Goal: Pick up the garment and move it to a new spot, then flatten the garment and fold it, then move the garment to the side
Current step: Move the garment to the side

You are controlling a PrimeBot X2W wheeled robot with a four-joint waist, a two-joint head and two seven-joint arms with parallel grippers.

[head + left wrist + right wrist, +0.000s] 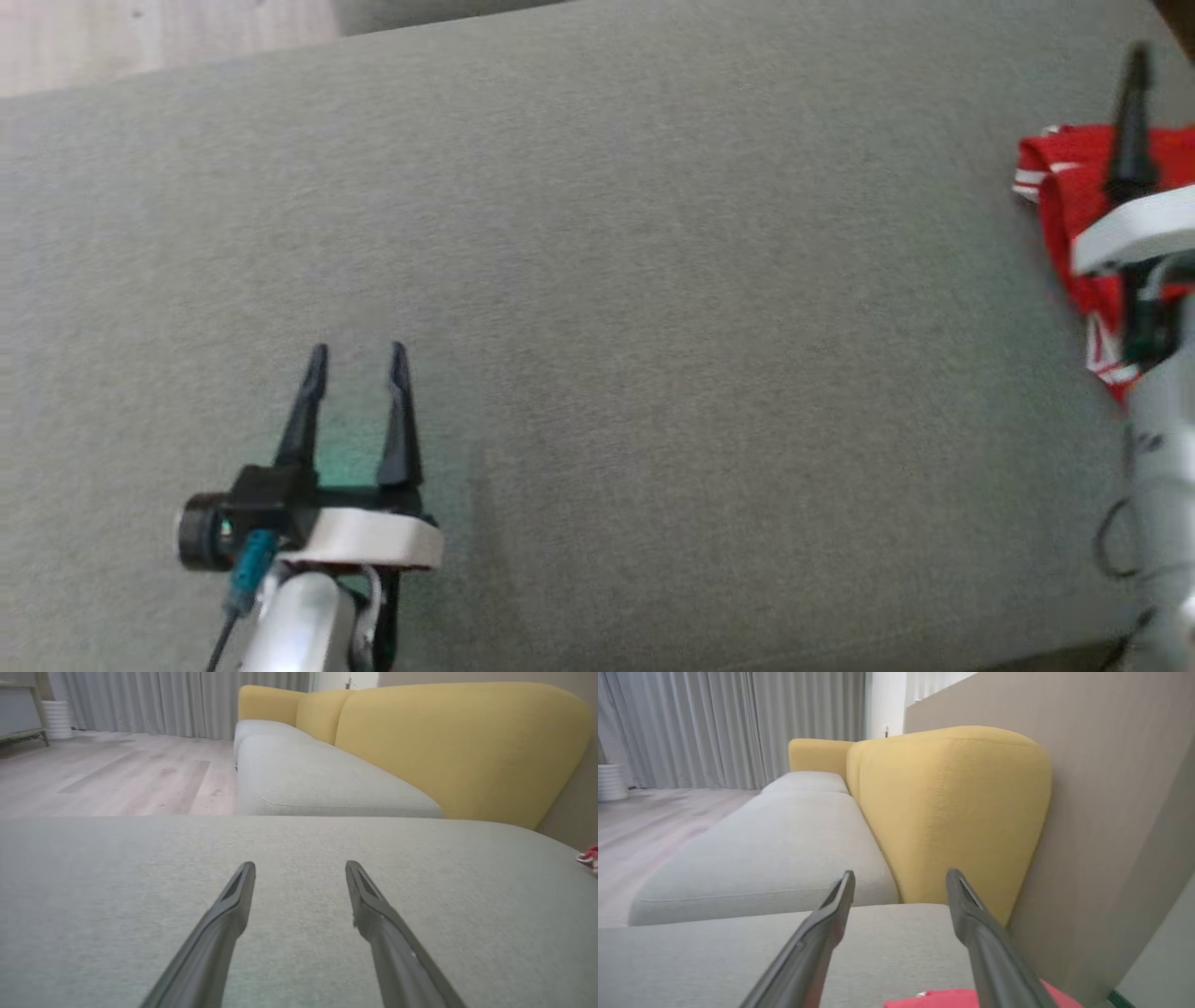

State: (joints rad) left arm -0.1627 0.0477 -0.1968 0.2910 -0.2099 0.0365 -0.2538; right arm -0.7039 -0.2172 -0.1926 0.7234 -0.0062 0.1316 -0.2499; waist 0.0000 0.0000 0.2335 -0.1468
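Looking down through the head view, I have the garment (1064, 201) at the right edge of the frame, a bunched red heap with white striped trim lying on the grey cushion (653, 280). My right arm's pale wrist band crosses the red cloth there, and one dark finger rises above it toward the upper right corner. In the right wrist view the right gripper (901, 871) has its jaws spread wide with nothing between them. A strip of the red garment (934, 999) shows along the bottom edge, under the fingers, though I cannot tell whether they touch it. Past the tips sits the yellow backrest (948, 812). The left gripper (359, 347) is at the lower left of the head view, well apart from the garment, over bare grey fabric. Its own camera shows the left gripper (300, 863) with jaws just as wide and holding nothing, and a sliver of red cloth (591, 856) at the far right edge. Pale wooden floor (140, 37) fills the upper left corner of the head view.
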